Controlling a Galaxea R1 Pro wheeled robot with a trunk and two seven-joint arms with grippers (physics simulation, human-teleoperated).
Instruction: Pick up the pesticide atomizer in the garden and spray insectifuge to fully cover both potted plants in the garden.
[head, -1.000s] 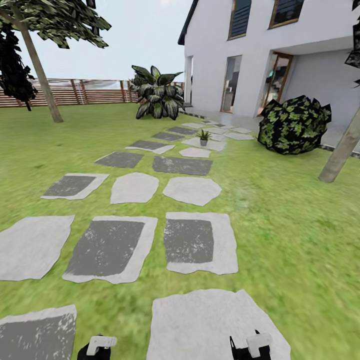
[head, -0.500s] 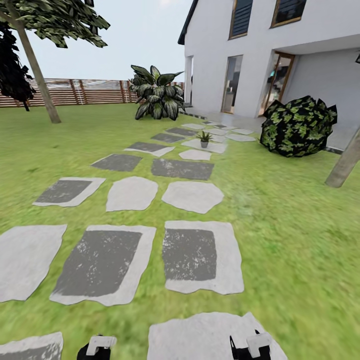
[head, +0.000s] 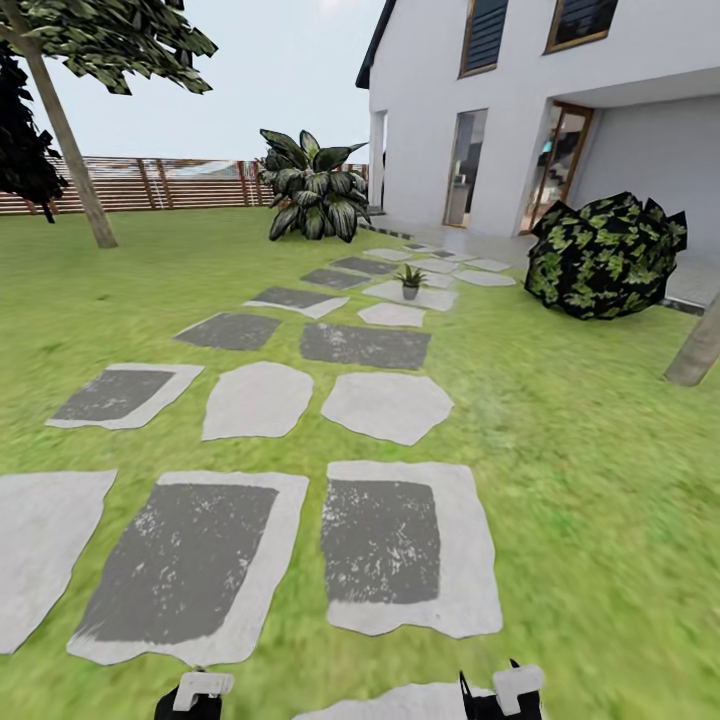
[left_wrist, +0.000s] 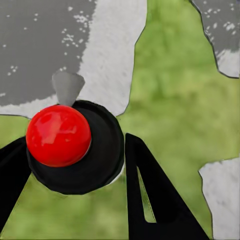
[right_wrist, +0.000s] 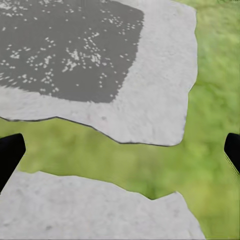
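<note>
In the left wrist view, my left gripper (left_wrist: 75, 145) is shut on the pesticide atomizer (left_wrist: 100, 160), a dark round body with a glossy red tip (left_wrist: 58, 135), held over grass and a stepping stone. My right gripper (right_wrist: 120, 150) is open, its two black fingertips far apart above grass between stones. Both grippers sit at the bottom edge of the head view, left (head: 195, 697) and right (head: 502, 695). One small potted plant (head: 409, 278) with pointed green leaves stands on a far stepping stone, well ahead of me on the garden lawn (head: 560, 450).
Flat stepping stones (head: 385, 535) lead ahead toward a white house (head: 520, 90). A boxy leafy shrub (head: 605, 255) and a tree trunk (head: 697, 355) stand at the right. A big striped-leaf palm (head: 315, 190), another tree (head: 65, 130) and a slatted fence (head: 160, 185) lie beyond.
The whole head view has shifted: the camera has moved forward, so the stones slide down the picture and the plant and shrub look a little nearer. Both arms hold the same pose.
</note>
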